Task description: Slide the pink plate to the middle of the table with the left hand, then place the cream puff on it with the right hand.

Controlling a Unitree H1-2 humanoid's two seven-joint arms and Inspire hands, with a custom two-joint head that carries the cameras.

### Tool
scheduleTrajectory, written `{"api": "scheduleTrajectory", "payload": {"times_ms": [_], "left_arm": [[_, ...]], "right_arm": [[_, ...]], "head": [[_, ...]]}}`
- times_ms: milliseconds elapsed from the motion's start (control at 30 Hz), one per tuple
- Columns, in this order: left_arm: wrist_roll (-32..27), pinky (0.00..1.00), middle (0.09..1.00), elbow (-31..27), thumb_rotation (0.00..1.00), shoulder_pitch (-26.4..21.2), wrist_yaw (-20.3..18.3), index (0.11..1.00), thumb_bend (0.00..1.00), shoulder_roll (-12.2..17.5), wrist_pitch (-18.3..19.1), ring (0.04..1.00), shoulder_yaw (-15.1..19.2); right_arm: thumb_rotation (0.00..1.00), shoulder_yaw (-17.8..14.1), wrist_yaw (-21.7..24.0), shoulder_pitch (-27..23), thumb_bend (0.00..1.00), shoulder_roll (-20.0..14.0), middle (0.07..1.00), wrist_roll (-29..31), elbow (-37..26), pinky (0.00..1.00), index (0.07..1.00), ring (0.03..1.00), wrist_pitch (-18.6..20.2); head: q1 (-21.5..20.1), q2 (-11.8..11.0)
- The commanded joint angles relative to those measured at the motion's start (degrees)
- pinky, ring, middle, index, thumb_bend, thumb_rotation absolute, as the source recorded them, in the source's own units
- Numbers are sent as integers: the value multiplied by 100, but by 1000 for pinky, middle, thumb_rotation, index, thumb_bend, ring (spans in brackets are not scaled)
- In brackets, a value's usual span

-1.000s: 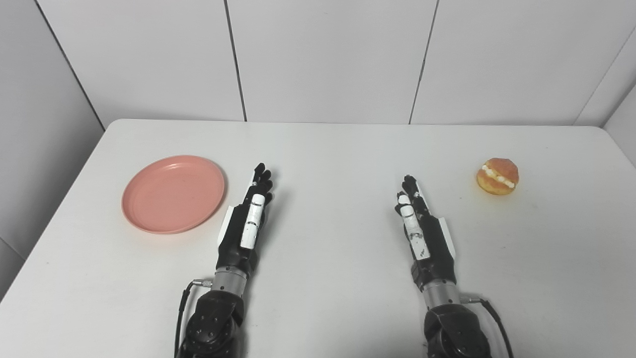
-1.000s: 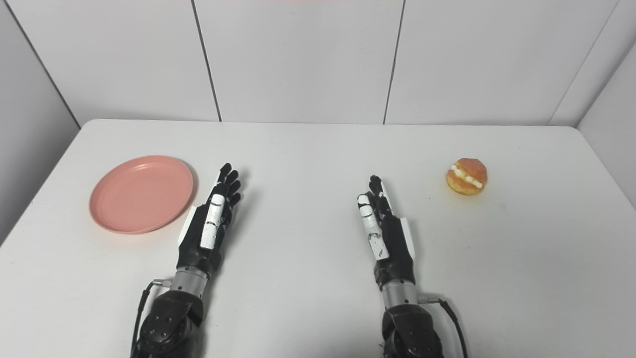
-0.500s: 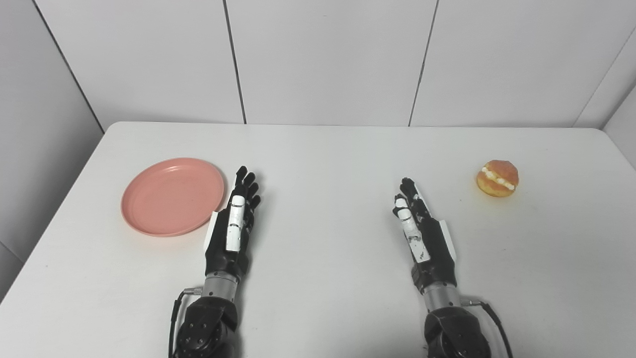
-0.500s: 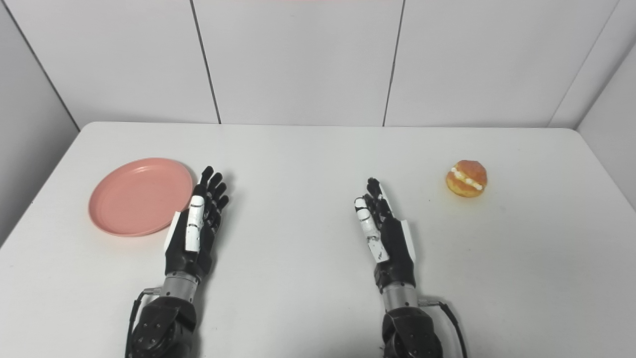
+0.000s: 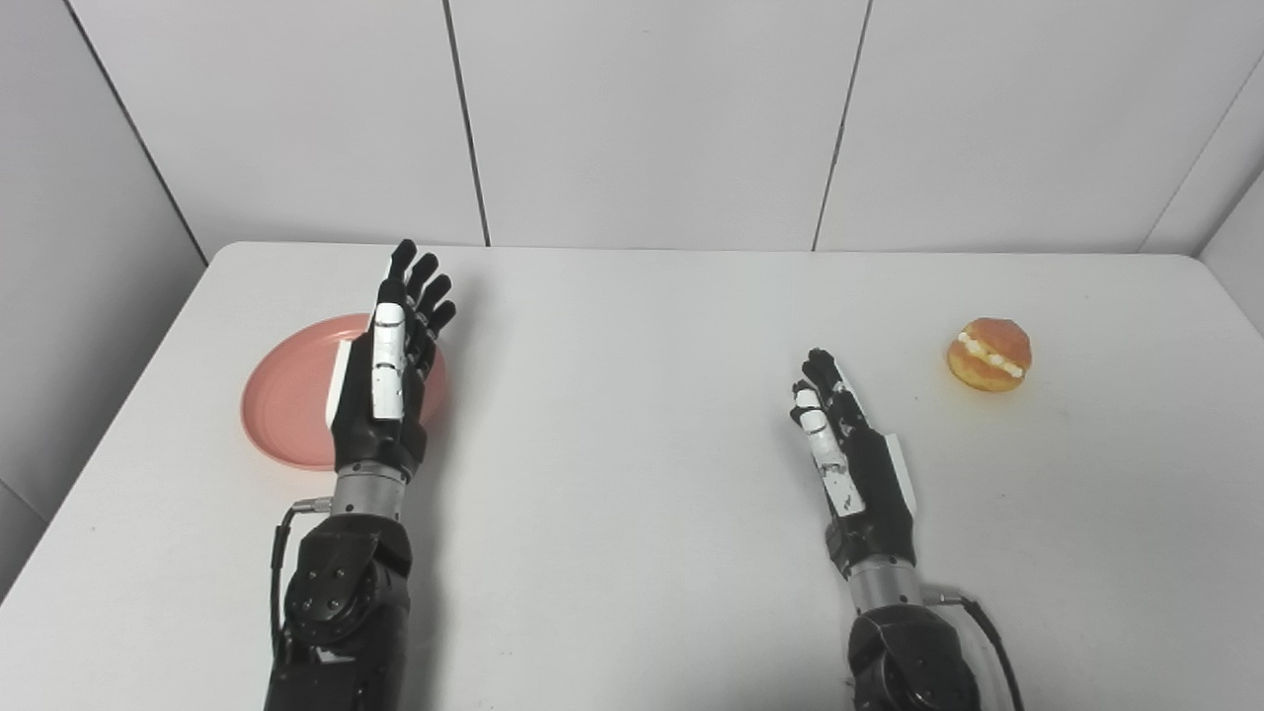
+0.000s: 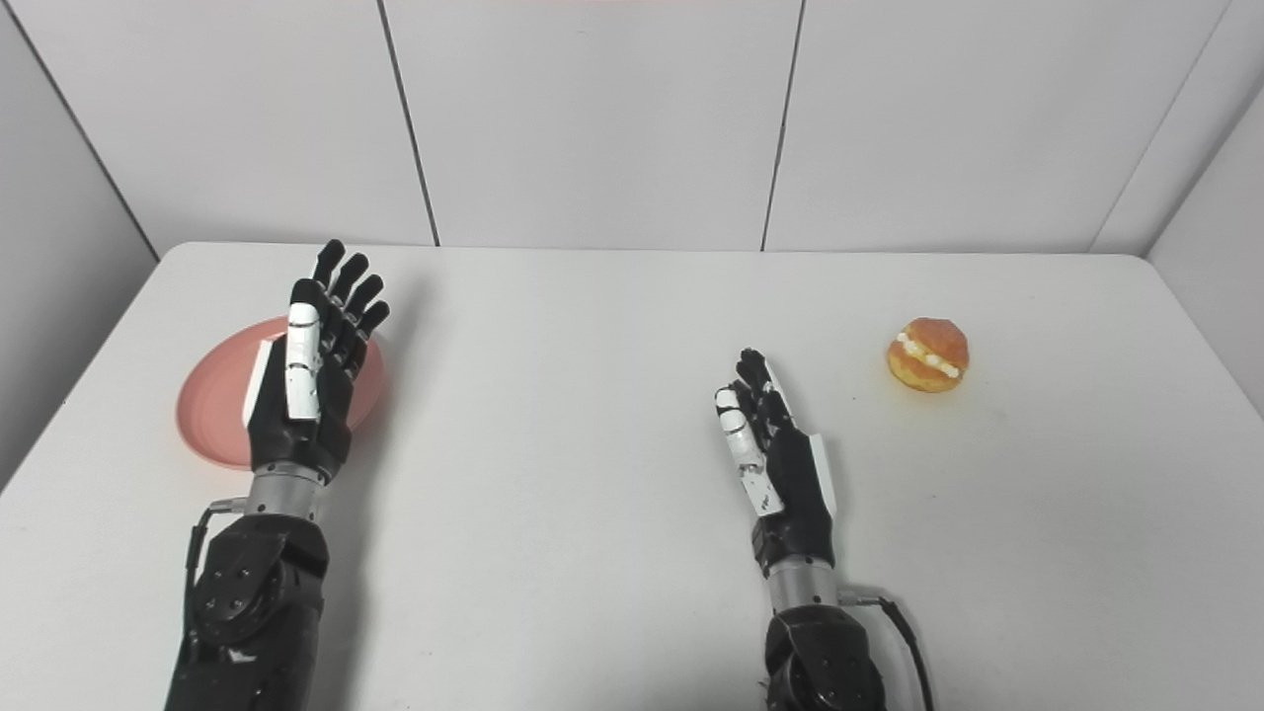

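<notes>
Left hand (image 5: pixel 383 395), fingers spread & empty, hovers over round pink plastic plate (image 5: pixel 286 415) at bench (image 5: pixel 632 553) left — should pass over to plate's left side, then push it to centre; right hand (image 5: pixel 851 459) open, golden cream puff (image 5: pixel 989 354) far right.

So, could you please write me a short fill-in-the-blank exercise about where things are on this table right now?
1. The left hand partly covers the round ____ plate.
2. The golden cream puff with white filling lies on the white table, beyond the ____ hand.
3. Both hands are open and hold ____.
4. The plate lies on the table's ____ side.

Missing words: pink; right; nothing; left
</notes>
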Motion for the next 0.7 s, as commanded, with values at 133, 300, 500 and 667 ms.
{"api": "scheduleTrajectory", "payload": {"times_ms": [133,300,500,667], "left_arm": [[73,920,922,-21,1000,-330,149,915,655,193,20,913,157],[85,866,865,322,1000,-501,357,852,644,291,-304,865,437],[105,855,822,693,1000,-661,582,804,649,521,-388,836,769],[208,831,784,1219,1000,-808,769,760,640,750,-771,802,950]], "right_arm": [[718,-16,147,8,530,-116,963,93,2,950,945,958,-258],[729,-12,211,-14,527,-200,965,111,61,953,953,955,-308],[723,-11,247,-58,516,-272,959,137,124,948,949,948,-373],[716,-10,270,-77,531,-288,955,174,158,946,947,942,-387]], "head": [[140,30],[210,56],[289,74],[289,74]]}}
